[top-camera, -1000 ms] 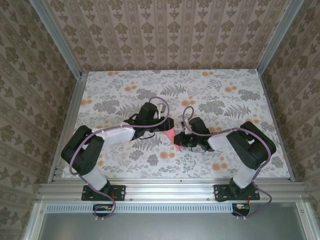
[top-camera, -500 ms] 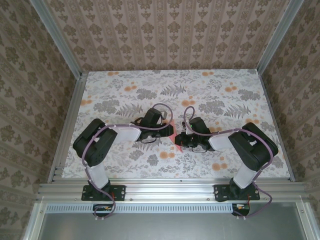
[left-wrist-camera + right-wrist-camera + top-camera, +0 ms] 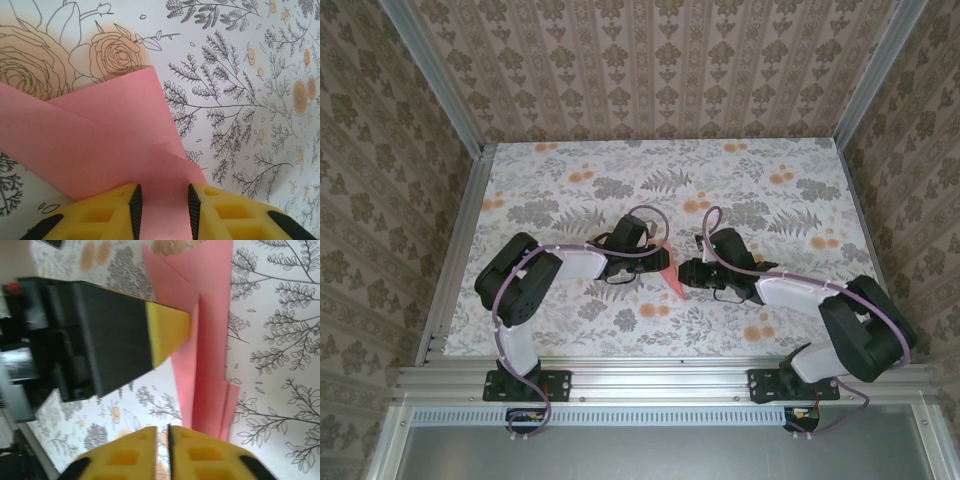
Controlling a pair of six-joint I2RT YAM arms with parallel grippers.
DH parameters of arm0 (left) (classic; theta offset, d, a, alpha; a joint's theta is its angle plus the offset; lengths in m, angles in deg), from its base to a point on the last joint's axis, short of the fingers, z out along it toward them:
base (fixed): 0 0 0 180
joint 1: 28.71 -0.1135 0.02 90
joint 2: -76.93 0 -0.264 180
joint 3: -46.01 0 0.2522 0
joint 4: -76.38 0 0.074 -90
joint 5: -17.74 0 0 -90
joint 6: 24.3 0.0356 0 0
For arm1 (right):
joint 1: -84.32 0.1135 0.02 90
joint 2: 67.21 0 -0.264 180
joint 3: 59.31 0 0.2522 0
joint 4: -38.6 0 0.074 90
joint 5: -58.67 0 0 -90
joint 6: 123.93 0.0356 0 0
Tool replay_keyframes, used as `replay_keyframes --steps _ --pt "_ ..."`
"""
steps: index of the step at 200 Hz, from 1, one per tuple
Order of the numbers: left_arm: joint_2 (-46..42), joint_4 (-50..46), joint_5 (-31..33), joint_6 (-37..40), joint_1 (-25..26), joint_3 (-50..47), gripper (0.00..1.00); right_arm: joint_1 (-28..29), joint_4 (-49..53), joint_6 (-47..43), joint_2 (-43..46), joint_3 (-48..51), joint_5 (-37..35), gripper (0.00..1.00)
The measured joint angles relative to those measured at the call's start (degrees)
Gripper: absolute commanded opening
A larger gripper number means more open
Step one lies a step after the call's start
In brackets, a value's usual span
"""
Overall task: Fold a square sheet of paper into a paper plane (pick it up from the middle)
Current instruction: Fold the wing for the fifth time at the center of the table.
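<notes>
Pink paper (image 3: 110, 140), left end effector (image 3: 164, 194) ajar (astride it)

Black-and-white arms (image 3: 575, 262) — yellow fingers (image 3: 100, 215), purple cables (image 3: 646, 213)

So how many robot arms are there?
2. The left arm reaches in from the left and the right arm from the right; they meet at the pink paper in the middle.

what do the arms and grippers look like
The left arm and right arm have black joints, white links and a looping purple cable each. The left gripper and right gripper have yellow fingers with square recesses.
</notes>
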Motion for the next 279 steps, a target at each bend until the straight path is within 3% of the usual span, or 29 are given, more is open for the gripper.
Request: replay_keyframes --steps 31,143,279 --pt "0.00 -0.22 -0.02 0.00 0.00 0.24 0.33 0.59 0.87 -0.35 -1.31 -1.64 3.63 0.03" --pt "0.00 -0.24 -0.17 0.04 0.00 0.42 0.33 0.55 3.02 1.42 -14.34 -7.26 8.02 0.01" --pt "0.00 -1.86 -0.44 0.02 0.04 0.42 0.32 0.00 6.67 1.14 -15.06 -5.68 12.33 0.02"
